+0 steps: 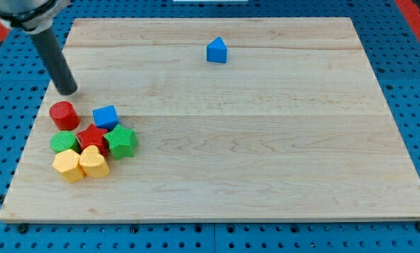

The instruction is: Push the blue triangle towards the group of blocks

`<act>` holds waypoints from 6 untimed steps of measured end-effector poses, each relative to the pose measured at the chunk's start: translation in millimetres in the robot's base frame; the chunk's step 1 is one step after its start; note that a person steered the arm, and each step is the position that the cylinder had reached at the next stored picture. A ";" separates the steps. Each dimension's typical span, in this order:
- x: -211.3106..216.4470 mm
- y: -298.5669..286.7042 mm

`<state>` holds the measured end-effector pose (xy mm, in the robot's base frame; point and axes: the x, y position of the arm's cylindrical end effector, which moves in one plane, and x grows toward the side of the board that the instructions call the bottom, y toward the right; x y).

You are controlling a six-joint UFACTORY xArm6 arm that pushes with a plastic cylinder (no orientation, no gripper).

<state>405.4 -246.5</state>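
Note:
The blue triangle [217,50] sits alone near the view's top, a little right of centre. The group of blocks is at the lower left: a red cylinder [63,114], a blue cube [105,117], a red star [92,137], a green block [64,143], a green star [122,142], a yellow hexagon [68,166] and a yellow heart [93,161]. My tip [68,91] is at the left, just above the red cylinder and far left of the blue triangle.
The wooden board [266,154] lies on a blue perforated base [414,70]. The rod slants up to the view's top left corner.

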 end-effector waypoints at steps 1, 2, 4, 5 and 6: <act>27.5 13.0; 44.6 21.2; -25.7 37.2; -78.0 122.8; -116.1 200.3</act>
<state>289.3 -46.3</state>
